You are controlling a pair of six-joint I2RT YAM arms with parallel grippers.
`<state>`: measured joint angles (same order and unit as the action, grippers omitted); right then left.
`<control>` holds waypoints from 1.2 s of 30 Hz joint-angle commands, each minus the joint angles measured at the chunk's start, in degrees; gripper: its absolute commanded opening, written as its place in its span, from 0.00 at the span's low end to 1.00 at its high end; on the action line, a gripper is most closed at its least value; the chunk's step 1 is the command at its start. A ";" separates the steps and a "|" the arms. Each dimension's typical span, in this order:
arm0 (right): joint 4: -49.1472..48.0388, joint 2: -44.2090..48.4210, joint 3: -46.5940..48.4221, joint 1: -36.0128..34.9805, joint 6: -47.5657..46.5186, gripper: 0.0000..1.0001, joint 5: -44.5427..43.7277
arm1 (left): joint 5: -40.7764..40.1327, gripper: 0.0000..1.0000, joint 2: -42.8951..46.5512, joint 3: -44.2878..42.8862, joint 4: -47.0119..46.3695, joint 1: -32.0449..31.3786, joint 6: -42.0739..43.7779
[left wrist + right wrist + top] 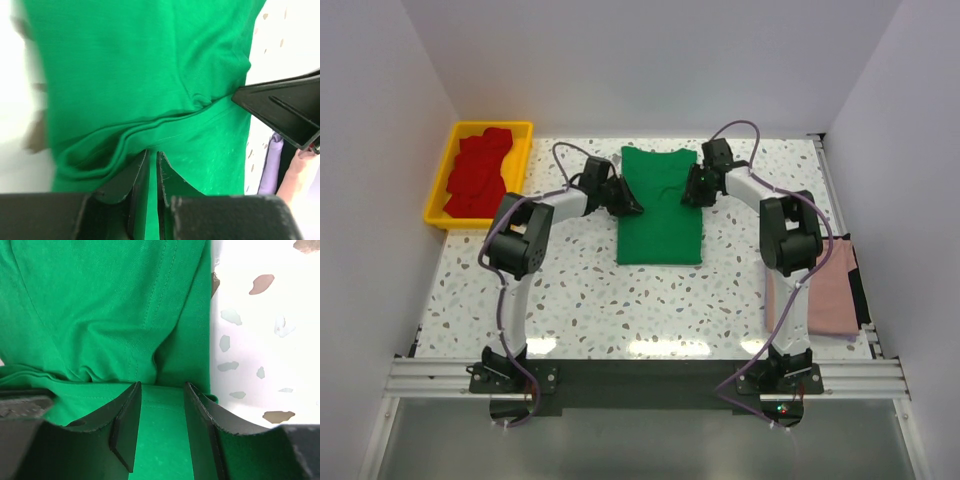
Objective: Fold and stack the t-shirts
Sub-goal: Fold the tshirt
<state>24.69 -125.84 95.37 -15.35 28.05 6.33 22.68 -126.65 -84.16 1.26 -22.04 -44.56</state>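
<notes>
The bright green t-shirt [660, 215] lies on the table as a long narrow rectangle, its sides folded in. My left gripper [626, 200] is at its left edge about halfway along its length. In the left wrist view [152, 154] the jaws stand almost together, over the green cloth [150, 75], holding nothing. My right gripper [692, 190] is at the right edge. In the right wrist view [162, 385] the jaws stand apart over the flat green cloth [100, 305], holding nothing. The dusty pink t-shirt [825, 285] lies on the table near its right edge. Several red t-shirts [478, 175] lie in a heap.
The red heap sits in a yellow plastic tray [438, 215] at the back left corner. The speckled table [580, 290] has white walls on three sides. The right gripper's black finger [285, 110] shows in the left wrist view.
</notes>
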 commanded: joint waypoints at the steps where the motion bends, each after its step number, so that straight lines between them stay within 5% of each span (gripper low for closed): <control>1: 0.19 -0.19 -1.24 1.03 -1.25 0.43 0.96 | -1.41 0.17 3.25 2.33 -2.38 3.67 0.34; 22: -0.34 1.47 -2.65 1.12 -1.42 0.47 0.97 | -2.02 0.17 3.86 8.83 -6.26 5.17 -2.11; 28: -2.01 10.25 -5.90 1.12 -0.81 0.56 -0.27 | 0.95 0.32 8.17 9.54 -9.86 5.17 -1.24; 36: -9.38 25.80 -21.42 -1.07 6.48 0.44 7.11 | 4.75 0.39 16.95 14.96 -13.91 3.60 -2.29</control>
<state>20.23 -106.41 80.23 -14.63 30.87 9.96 25.32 -116.29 -73.12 -7.75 -17.63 -46.72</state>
